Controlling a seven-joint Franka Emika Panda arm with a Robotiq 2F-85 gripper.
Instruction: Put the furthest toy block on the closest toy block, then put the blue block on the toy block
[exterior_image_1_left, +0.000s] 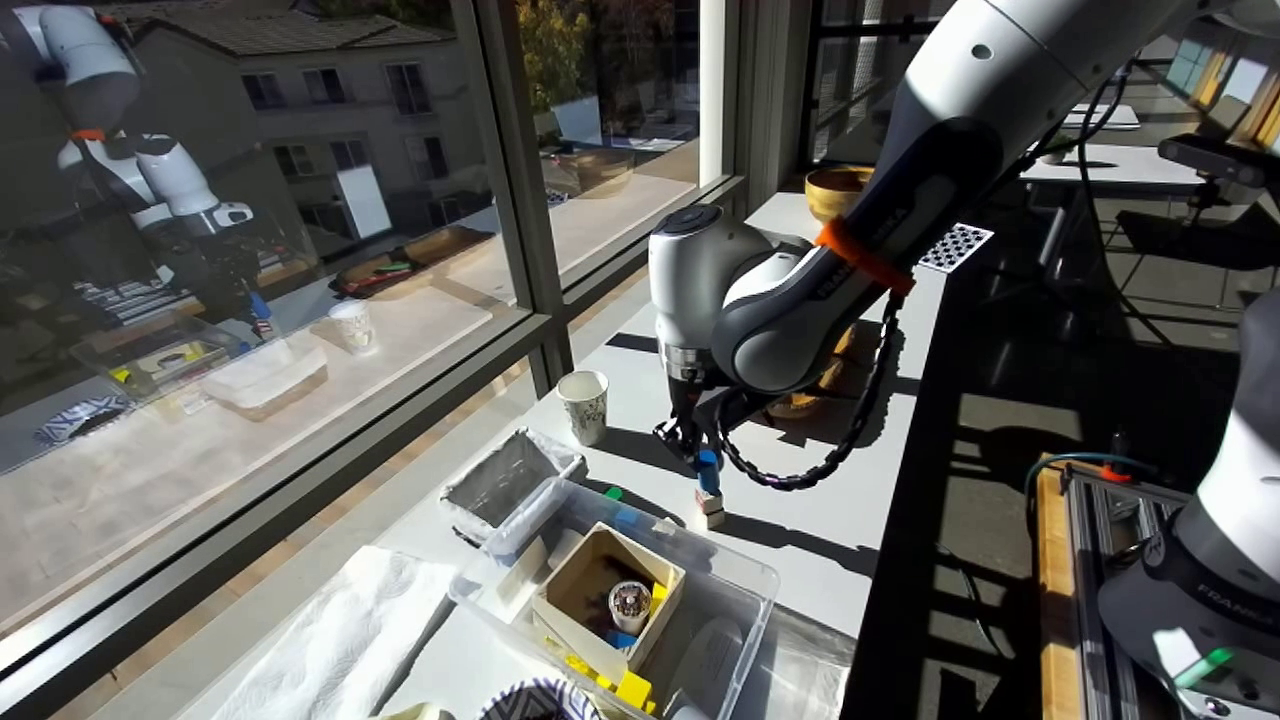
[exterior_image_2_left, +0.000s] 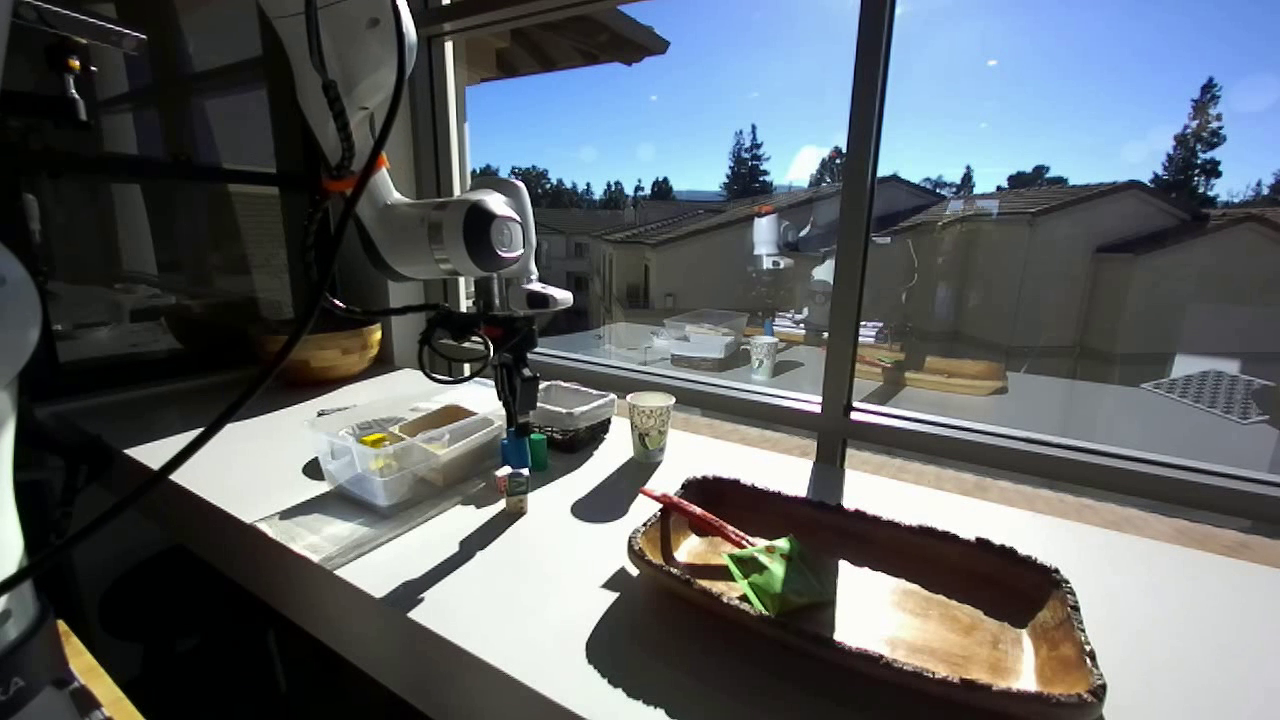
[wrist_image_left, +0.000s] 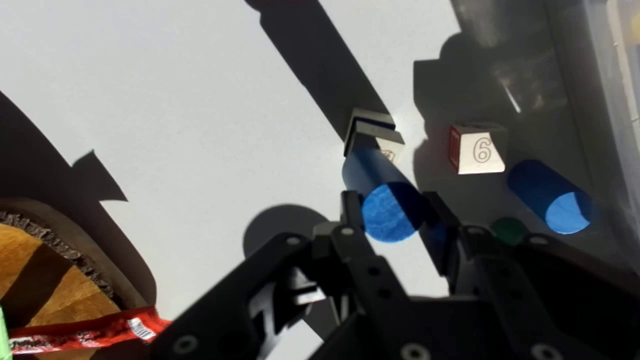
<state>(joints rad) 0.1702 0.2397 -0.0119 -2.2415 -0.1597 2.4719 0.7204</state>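
Our bench carries the wooden tray, well apart from the stacking, and the clear plastic bin, nearer. Over a two-high stack of alphabet blocks, the fingers grip the blue cylindrical block roughly upright, parted only by its width; we cannot tell whether it touches down. We judge that releasing off-centre could topple it, while a finger catching on withdrawal could slide the upper block off the lower block.

The wrist view contains three toy blocks. It also contains two blue blocks and one green block.
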